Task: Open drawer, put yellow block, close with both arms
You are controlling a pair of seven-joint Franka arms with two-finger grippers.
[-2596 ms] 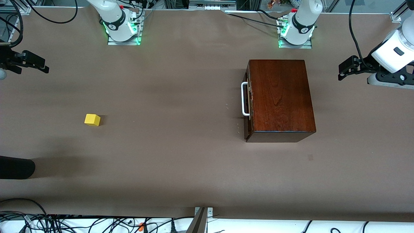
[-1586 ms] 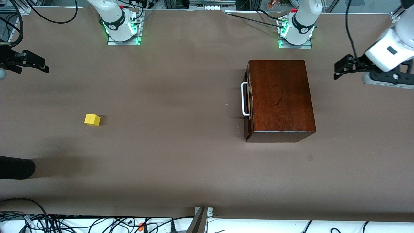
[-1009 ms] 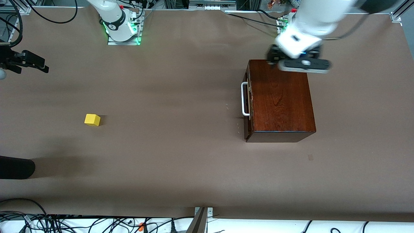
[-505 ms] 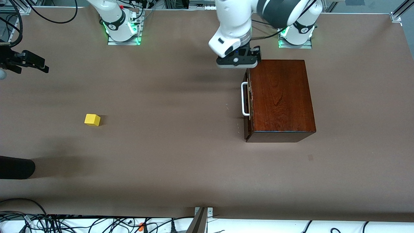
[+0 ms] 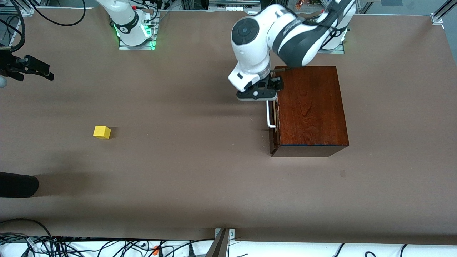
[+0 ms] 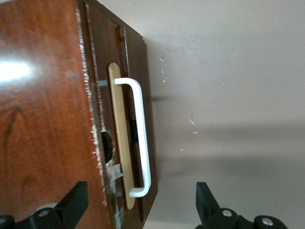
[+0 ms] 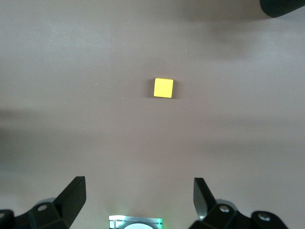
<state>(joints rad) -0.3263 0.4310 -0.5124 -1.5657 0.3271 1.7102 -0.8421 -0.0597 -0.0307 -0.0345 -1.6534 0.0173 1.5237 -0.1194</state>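
The dark wooden box stands toward the left arm's end of the table. Its drawer is shut, and the white handle faces the right arm's end. My left gripper hangs open over the handle's farther end. One of its fingers is over the box top and the other is over bare table. The yellow block lies by itself toward the right arm's end. My right gripper waits open, high above the table there, with the block showing well below it.
A black rounded object pokes in at the table's edge, nearer the camera than the block. The arms' bases stand along the farther edge. Cables and a metal bracket lie off the near edge.
My left arm has swung from the table's end across the box top and come down over the handle. The right arm, block and box have not moved.
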